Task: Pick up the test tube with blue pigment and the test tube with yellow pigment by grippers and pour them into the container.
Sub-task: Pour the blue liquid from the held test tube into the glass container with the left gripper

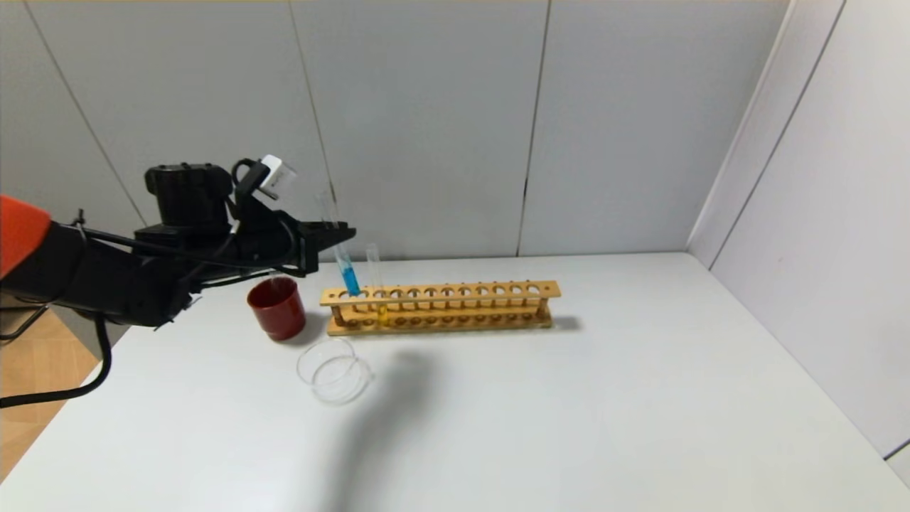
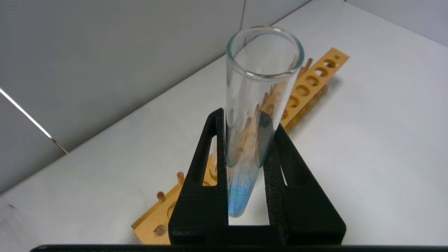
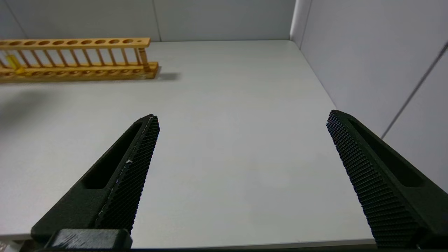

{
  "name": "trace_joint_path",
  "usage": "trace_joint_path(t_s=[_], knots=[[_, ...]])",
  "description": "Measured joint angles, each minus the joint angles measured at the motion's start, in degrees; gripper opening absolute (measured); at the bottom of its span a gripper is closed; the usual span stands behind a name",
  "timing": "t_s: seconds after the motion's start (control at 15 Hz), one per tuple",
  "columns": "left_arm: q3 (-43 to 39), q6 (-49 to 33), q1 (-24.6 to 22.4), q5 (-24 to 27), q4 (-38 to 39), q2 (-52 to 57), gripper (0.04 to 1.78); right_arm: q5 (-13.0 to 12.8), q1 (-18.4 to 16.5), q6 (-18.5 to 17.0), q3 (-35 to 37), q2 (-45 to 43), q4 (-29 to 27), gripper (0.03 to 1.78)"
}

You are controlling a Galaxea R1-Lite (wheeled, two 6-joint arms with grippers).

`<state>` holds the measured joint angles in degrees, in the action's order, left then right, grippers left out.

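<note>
The blue tube is the one being dealt with: the left gripper [image 1: 340, 231] is clamped on the test tube with blue pigment [image 1: 348, 274], fingers pressed against the glass on both sides, above the liquid. The tube leans a little, and its rounded bottom sits right at the first hole at the left end of the wooden rack [image 1: 441, 307]; whether it is fully free of that hole I cannot tell. The test tube with yellow pigment [image 1: 379, 288] stands upright in the rack just beside it. The left arm reaches in level from the left, passing above the dark red cup [image 1: 277, 307]. Next, I would judge, the tube needs lifting clear, carrying toward the near side to the container [image 1: 335, 370], and tipping gently over its rim. The right gripper [image 3: 241, 164] hangs wide open and idle above bare table [image 3: 227, 105], well apart from the rack's far end.
</note>
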<state>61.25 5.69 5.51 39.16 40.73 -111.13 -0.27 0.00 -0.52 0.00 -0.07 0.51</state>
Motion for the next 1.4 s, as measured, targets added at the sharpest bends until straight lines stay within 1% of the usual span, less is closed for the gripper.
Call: trace_joint_path(t_s=[0.33, 0.53, 0.67, 0.93, 1.07, 1.2, 1.27, 1.4], knots=[[0.96, 0.21, -0.41, -0.32, -11.37, 12.35, 0.34, 0.02, 0.00, 0.00, 0.00, 0.00, -0.02, 1.75], [0.52, 0.39, -1.82, -1.62, -16.37, 18.46, 0.34, 0.02, 0.00, 0.00, 0.00, 0.00, 0.00, 1.75], [-0.17, 2.44, -3.47, -3.02, -20.26, 22.04, 0.34, 0.02, 0.00, 0.00, 0.00, 0.00, -0.02, 1.75], [-5.07, 17.54, -10.28, -3.69, -28.60, 27.39, 0.34, 0.00, 0.00, 0.00, 0.00, 0.00, -0.05, 1.75], [-8.66, 24.82, -13.91, -3.91, -29.82, 28.70, 0.34, 0.02, 0.00, 0.01, 0.00, 0.00, 0.00, 1.75], [-11.86, 29.04, -15.64, -3.94, -29.88, 29.12, 0.34, 0.00, 0.00, 0.00, 0.00, 0.00, -0.05, 1.75], [-13.15, 30.14, -15.96, -3.94, -29.87, 29.10, 0.34, 0.00, 0.00, 0.00, 0.00, 0.00, -0.02, 1.75], [-14.78, 34.88, -16.12, -4.13, -30.29, 28.59, 0.34, 0.02, 0.00, 0.00, 0.00, 0.00, -0.02, 1.75]])
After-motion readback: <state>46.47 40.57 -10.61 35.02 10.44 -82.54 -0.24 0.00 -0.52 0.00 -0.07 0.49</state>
